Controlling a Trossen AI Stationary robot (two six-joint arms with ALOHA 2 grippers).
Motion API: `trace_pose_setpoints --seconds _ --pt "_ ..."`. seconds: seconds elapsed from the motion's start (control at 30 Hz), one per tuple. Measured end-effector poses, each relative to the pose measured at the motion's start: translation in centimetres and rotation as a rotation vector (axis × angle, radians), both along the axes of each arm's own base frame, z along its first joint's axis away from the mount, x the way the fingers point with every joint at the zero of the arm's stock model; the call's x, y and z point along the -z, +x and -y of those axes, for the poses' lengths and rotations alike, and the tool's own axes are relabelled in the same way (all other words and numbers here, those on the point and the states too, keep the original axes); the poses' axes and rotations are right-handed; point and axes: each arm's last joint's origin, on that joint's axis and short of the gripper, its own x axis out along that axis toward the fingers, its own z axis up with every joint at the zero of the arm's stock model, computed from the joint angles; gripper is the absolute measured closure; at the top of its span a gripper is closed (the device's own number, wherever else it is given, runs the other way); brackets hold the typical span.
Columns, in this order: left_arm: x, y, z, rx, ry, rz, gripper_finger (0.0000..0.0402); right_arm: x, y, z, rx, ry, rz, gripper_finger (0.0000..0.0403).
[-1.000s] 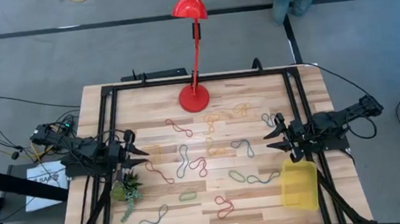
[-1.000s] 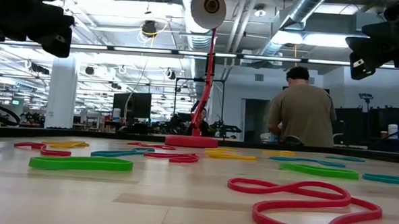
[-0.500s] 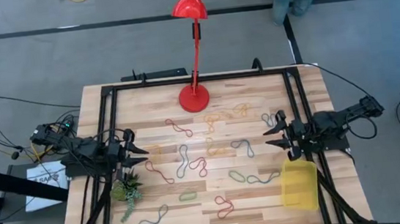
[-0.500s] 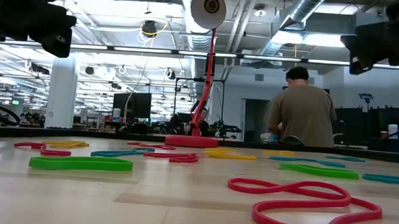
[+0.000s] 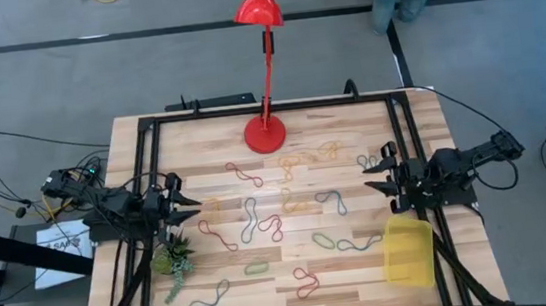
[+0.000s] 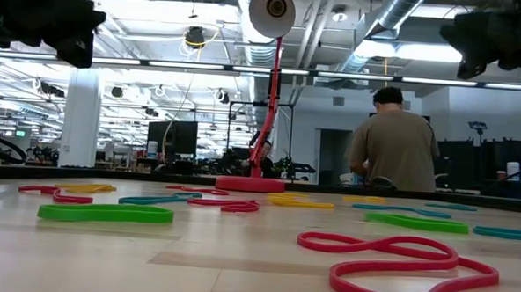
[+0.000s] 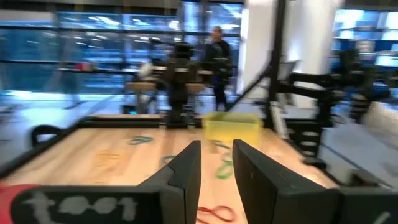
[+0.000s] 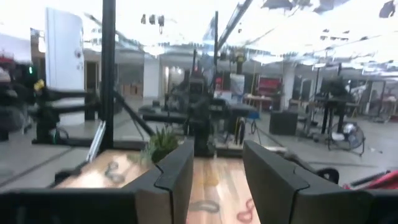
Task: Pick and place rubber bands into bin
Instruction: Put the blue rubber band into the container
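Fingers, left gripper (image 5: 190, 209): dark angular fingers (image 7: 186, 171) parted by a narrow gap, nothing between them; held above the table's left edge, just beside the small green plant (image 5: 173, 255)
Fingers, right gripper (image 5: 371, 175): dark fingers (image 8: 176, 171) spread wider, nothing held; held above the right edge, near the bin
Rubber bands (image 5: 250, 218): thin floppy loops, red, yellow, green, orange, grey-blue, scattered flat across the middle of the table, none in the bin
Bin (image 5: 408, 250): translucent yellow plastic, rectangular, low walls; front right corner
Table (image 5: 340, 120): pale wood planks, black frame
Lamp (image 5: 270, 134): red, round base at the far edge
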Motion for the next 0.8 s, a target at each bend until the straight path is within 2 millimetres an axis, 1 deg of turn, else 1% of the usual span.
trace_pose_setpoints --seconds 0.17,0.3,0.47,0.6,0.8 --pt "-0.4 -0.1 -0.6 -0.188 0.008 0.028 0.0319 -0.2 0.0 0.0 -0.009 0.043 0.014 0.0266" --pt "-0.4 -0.1 -0.8 -0.28 0.01 0.014 0.0319 0.7 0.1 -0.1 -0.027 0.075 -0.082 0.0264" --pt "0.1 0.0 -0.8 -0.266 -0.019 -0.027 0.0319 1.3 0.2 -0.1 -0.03 0.093 -0.147 0.0266" --pt "0.8 0.0 -0.7 -0.263 0.001 -0.089 0.0319 1.4 0.2 -0.1 -0.03 0.093 -0.148 0.0264" --pt "0.8 0.0 -0.7 -0.263 0.012 -0.091 0.0319 1.4 0.2 -0.1 -0.03 0.093 -0.148 0.0266"
